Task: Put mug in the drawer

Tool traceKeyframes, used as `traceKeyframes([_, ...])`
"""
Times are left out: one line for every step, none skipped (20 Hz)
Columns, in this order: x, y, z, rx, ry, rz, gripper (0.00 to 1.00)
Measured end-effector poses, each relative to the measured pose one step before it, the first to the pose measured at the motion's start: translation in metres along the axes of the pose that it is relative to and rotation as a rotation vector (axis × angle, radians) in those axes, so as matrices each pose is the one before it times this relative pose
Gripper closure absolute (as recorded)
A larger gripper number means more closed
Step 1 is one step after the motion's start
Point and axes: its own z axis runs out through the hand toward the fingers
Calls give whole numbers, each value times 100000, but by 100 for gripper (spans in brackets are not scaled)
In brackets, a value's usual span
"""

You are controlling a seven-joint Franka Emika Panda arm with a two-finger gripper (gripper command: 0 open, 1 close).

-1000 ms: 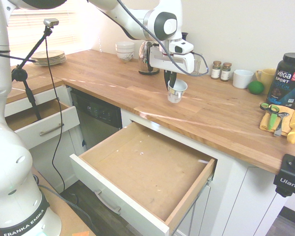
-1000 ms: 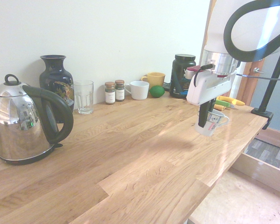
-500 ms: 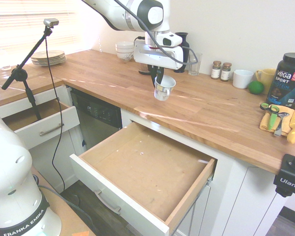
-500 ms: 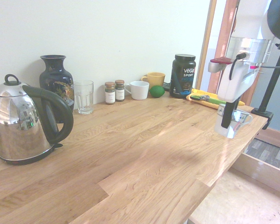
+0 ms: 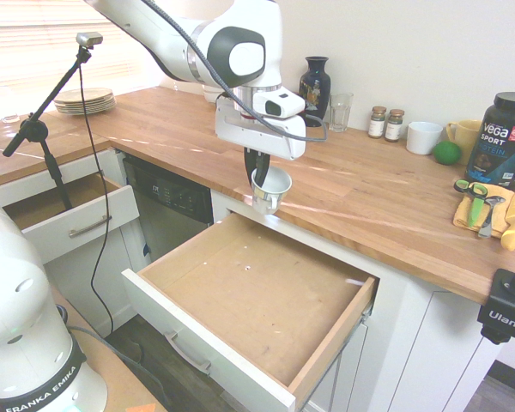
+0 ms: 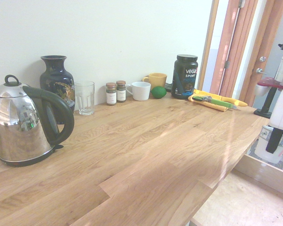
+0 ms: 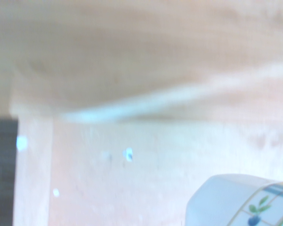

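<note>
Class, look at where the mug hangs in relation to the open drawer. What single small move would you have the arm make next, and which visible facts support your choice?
Probably carry it a little further out over the drawer, then lower. The gripper is shut on the mug, which hangs in the air at the countertop edge, just above the drawer's back end. The open wooden floor lies forward and below.

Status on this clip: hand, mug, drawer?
Hand shut on small white tapered mug, hanging over counter's front edge. Large wooden drawer open below. Nothing in the way.
</note>
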Motion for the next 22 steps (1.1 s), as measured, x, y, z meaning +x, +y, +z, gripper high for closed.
traceKeyframes([-402, 516, 841, -381, -513, 320, 100])
traceKeyframes([-330, 439, 947, -329, -441, 303, 100])
traceKeyframes([-300, 388, 993, -218, -435, 338, 100])
traceKeyframes([-200, 313, 1026, -59, -405, 467, 100])
traceKeyframes([-139, 305, 1145, 25, -436, 585, 100])
traceKeyframes([-80, 260, 1164, -107, -448, 476, 100])
traceKeyframes([55, 192, 1318, -100, -131, 463, 100])
traceKeyframes([134, 210, 1576, -268, -190, 564, 100])
traceKeyframes([191, 202, 1601, -431, -358, 642, 100])
traceKeyframes([225, 153, 1602, -644, -585, 582, 100])
traceKeyframes([216, 162, 1713, -726, -630, 577, 100])
traceKeyframes([156, 170, 1628, -858, -760, 500, 100])
traceKeyframes([124, 161, 1473, -873, -749, 432, 100])
traceKeyframes([97, 132, 1203, -786, -659, 348, 100])
traceKeyframes([77, 128, 994, -637, -499, 290, 100])
traceKeyframes([60, 125, 817, -520, -420, 329, 100])
traceKeyframes([42, 86, 661, -474, -503, 351, 100])
traceKeyframes([63, 22, 543, -302, -426, 377, 100])
traceKeyframes([26, -1, 479, -307, -489, 257, 100])
traceKeyframes([-15, -38, 404, -265, -423, 131, 100])
traceKeyframes([-26, -63, 402, -251, -284, 11, 100])
traceKeyframes([-13, -96, 390, -230, -256, 6, 100])
